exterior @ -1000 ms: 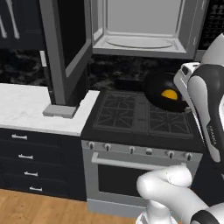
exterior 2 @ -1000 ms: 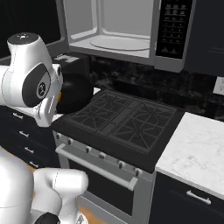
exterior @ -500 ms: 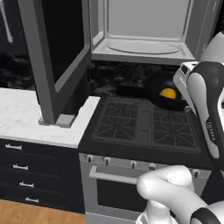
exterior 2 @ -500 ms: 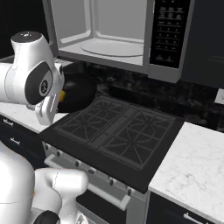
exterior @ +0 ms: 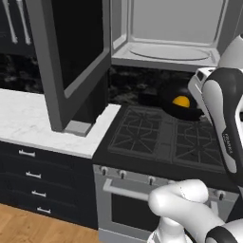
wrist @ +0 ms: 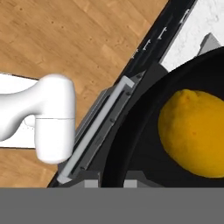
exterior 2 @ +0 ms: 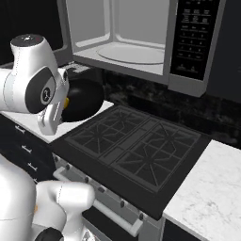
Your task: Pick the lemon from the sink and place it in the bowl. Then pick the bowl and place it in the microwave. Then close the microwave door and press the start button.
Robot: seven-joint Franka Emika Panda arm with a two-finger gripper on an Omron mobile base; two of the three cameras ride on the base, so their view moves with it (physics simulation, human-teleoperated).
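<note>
Holding the glossy black round bowl (exterior: 182, 105) above the dark stove grates (exterior: 161, 137), the pincer (wrist: 114, 183) seemingly clamps its rim; the orange-yellow lemon (wrist: 194, 132) lies inside, just beyond the fingertips.
</note>
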